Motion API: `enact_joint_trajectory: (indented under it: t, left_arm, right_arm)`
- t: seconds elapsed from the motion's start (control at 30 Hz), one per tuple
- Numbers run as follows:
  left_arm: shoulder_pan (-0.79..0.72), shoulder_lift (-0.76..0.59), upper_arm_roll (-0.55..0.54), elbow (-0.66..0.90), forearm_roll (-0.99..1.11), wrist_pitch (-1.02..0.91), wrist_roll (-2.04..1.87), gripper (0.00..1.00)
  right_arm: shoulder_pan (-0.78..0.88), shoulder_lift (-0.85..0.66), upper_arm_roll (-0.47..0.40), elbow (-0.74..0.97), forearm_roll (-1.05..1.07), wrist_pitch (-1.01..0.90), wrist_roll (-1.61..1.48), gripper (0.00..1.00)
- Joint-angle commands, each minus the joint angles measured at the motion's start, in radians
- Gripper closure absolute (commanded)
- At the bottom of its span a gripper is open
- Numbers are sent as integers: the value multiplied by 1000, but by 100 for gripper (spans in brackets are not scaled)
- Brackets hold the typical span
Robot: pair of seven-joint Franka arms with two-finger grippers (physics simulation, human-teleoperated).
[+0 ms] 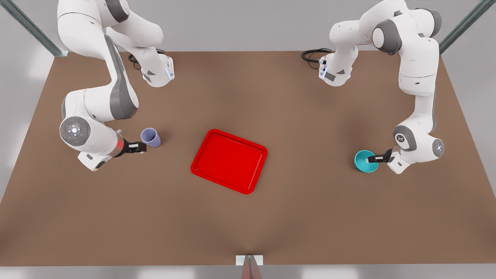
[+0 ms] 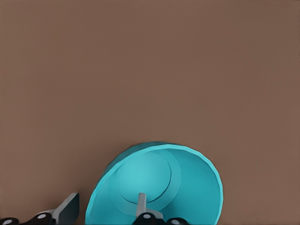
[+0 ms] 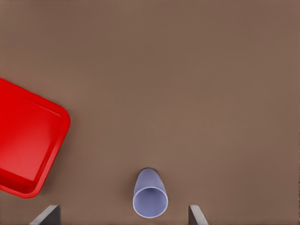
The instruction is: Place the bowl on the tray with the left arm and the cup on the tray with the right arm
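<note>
Brown tabletop (image 1: 248, 217) with a red tray (image 1: 229, 161) at its centre. On the front view's right, the left arm is folded low, its left gripper (image 1: 375, 159) straddling the rim of the teal bowl (image 1: 365, 161), one finger (image 2: 141, 205) inside, one outside, not yet closed. On the front view's left, the right gripper (image 1: 140, 147) points down near the upright cup (image 1: 150, 137), fingers spread wide.

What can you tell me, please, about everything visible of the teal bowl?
The bowl is small, round, teal and smooth, with a flat inner base. It stands upright on the brown table, toward the front view's right, well apart from the tray. The left end effector straddles its rim, one finger inside and one outside.
</note>
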Motion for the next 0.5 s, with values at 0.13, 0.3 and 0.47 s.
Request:
enact_joint_trajectory:
  t: [0.13, 0.3, 0.47]
  left_arm:
    - [-2, 2, 0, 2, -2, 0, -1, 65]
    - [0, 14, 0, 6, 0, 0, -1, 69]
    - [-2, 8, 0, 14, 1, -2, -1, 79]
  right_arm:
    - [2, 0, 0, 0, 3, 0, 0, 0]
    - [4, 0, 0, 0, 0, 0, 0, 0]
    - [0, 0, 0, 5, -2, 3, 0, 0]
